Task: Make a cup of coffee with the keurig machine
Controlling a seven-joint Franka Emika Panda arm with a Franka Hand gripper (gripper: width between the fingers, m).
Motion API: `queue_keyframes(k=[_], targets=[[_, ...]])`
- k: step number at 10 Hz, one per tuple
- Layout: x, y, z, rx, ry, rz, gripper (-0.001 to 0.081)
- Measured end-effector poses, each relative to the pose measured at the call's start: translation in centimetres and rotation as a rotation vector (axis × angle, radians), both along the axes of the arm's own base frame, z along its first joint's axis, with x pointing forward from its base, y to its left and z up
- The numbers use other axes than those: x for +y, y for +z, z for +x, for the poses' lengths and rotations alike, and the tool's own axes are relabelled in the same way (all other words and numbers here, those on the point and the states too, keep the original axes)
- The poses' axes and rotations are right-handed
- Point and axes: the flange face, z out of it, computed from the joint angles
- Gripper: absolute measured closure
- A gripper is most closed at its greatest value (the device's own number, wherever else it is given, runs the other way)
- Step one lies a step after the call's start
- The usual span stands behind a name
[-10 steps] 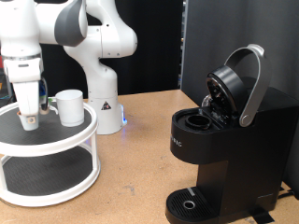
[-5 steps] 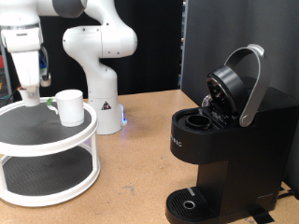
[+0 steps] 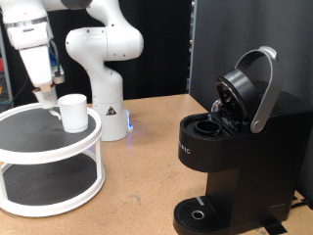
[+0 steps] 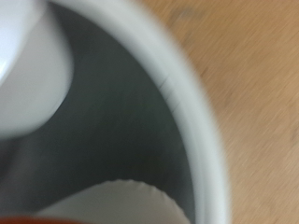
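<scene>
Just above the cup (image 3: 73,112), the gripper (image 3: 44,96) hangs over the two-tier stand.

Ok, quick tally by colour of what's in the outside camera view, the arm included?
White: 4 - the robot arm, the cup, the two-tier stand, the coffee pod in the gripper
Black: 1 - the coffee maker, lid raised
Total: 5
The gripper hangs above the stand, just beside the cup.
</scene>
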Motion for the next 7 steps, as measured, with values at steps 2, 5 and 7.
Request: queue_keyframes(k=[2, 5, 7], targets=[[2.4, 1.1, 1.9, -0.054, -0.057, 0.097, 0.0369], [4.1, 2.0, 3.1, -0.069, -0.121, 0.122, 0.0369], [5.3, 1.7, 3.4, -0.046, -0.110, 0.156, 0.0369]])
